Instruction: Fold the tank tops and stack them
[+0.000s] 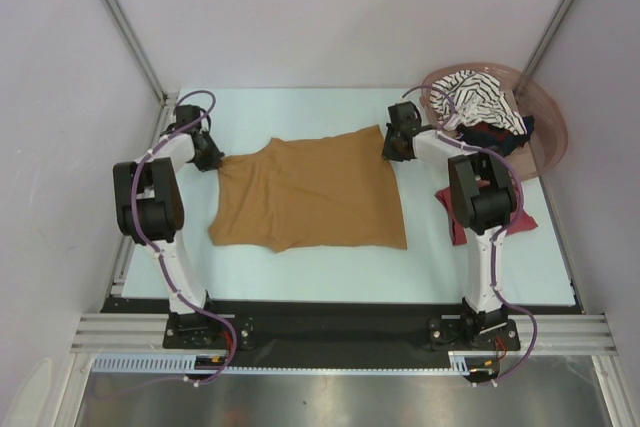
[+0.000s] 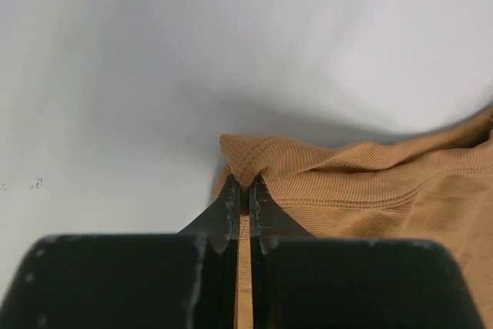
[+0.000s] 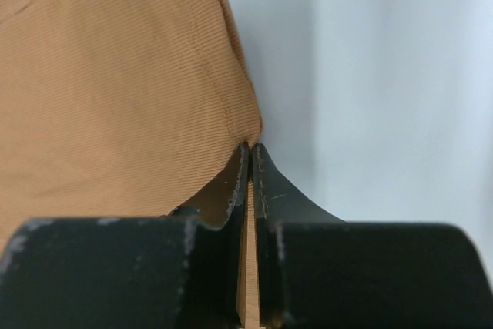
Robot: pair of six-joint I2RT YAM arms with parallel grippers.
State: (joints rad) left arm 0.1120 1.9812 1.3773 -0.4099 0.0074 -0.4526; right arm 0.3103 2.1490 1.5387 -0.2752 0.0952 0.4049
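Both claws pinch only the edge of the cloth, and both show plainly from above. The left claw (image 1: 213, 157) is pressed together on the far left corner of the mustard-brown tank top (image 1: 310, 197). The left wrist view shows its dark fingers (image 2: 229, 209) nipping a ribbed hem fold, with only a sliver of fabric between them. The right claw (image 1: 393, 143) is likewise clamped on the far right corner, a thin strip of cloth caught between its fingers (image 3: 269, 190). The garment lies spread flat in the middle of the desk (image 1: 300, 277), its near edge uneven.

The dark red tank top (image 1: 452, 222) lies on the desk at the right, mostly hidden under the right arm (image 1: 480, 197); its shape cannot be made out. In the far right corner the pinkish-brown basket (image 1: 548, 112) holds the striped tank top (image 1: 480, 97) bunched on top. The black tank top (image 1: 488, 134) is crumpled beneath it and lies within the near rim.

The desk is pale and matte, enclosed by plain white walls (image 1: 300, 17) with metal posts (image 1: 120, 22) at the far corners. A black strip (image 1: 340, 309) and a metal rail (image 1: 340, 332) run along the near edge where the arms are bolted. Bare desk shows on the near and far sides of the mustard garment. Its left edge lies close to the left arm (image 1: 150, 202), and its right edge is just beside the right arm.
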